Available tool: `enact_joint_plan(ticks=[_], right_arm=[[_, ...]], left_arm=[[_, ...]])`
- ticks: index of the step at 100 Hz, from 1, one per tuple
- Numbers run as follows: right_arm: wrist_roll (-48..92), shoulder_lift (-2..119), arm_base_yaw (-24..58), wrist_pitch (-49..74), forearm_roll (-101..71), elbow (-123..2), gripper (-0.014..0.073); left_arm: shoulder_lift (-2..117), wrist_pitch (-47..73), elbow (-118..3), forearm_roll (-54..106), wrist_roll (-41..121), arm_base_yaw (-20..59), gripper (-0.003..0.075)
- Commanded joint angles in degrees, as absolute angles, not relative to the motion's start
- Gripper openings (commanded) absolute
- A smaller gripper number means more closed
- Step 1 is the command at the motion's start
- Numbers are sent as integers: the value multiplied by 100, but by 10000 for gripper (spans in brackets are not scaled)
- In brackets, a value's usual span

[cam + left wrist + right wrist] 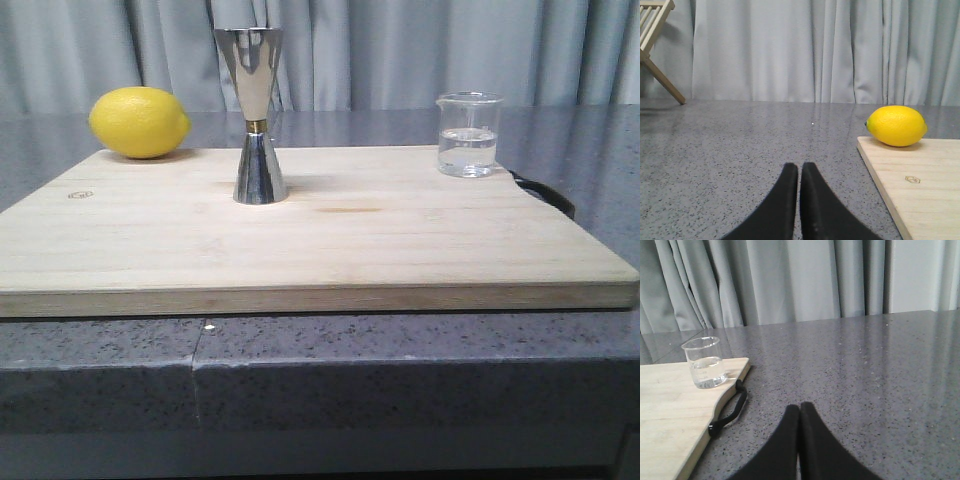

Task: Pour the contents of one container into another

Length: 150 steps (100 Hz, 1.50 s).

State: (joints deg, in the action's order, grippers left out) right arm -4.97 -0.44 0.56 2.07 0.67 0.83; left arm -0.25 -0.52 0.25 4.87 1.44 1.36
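Two pincers sit low over the grey bench [880,365], both closed and gripping nothing. Ahead of the right pincer [799,407], well apart, the beaker [704,362] stands upright on the board [320,240]; the jigger [258,115] stands mid-board, well clear of the left pincer [799,167].

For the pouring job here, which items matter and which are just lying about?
Job: glass beaker holding clear liquid; steel jigger, upright.
Lying about: lemon; wooden board beneath all three; folding wooden frame in the left wrist view.
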Motion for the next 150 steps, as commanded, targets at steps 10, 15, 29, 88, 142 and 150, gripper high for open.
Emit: enact_joint_plan(ticks=[10,15,29,88,142,150], right_arm=[[-468,-169,71,-231,124,236,-70],[-468,-169,71,-231,124,236,-70],[-468,-169,71,-291,124,236,-70],[-468,49,71,1039,0,-1191,-70],[-468,1724,71,1804,176,-3006,-70],[-468,1724,71,1817,176,-2995,-70]], left_arm=[[-177,-470,226,486,104,122,-19],[-177,-470,226,486,104,122,-19],[-177,-470,226,486,104,122,-19],[33,361,-1199,488,104,122,-19],[1679,1323,-2988,449,124,122,-19],[1696,1312,-2988,449,124,122,-19]])
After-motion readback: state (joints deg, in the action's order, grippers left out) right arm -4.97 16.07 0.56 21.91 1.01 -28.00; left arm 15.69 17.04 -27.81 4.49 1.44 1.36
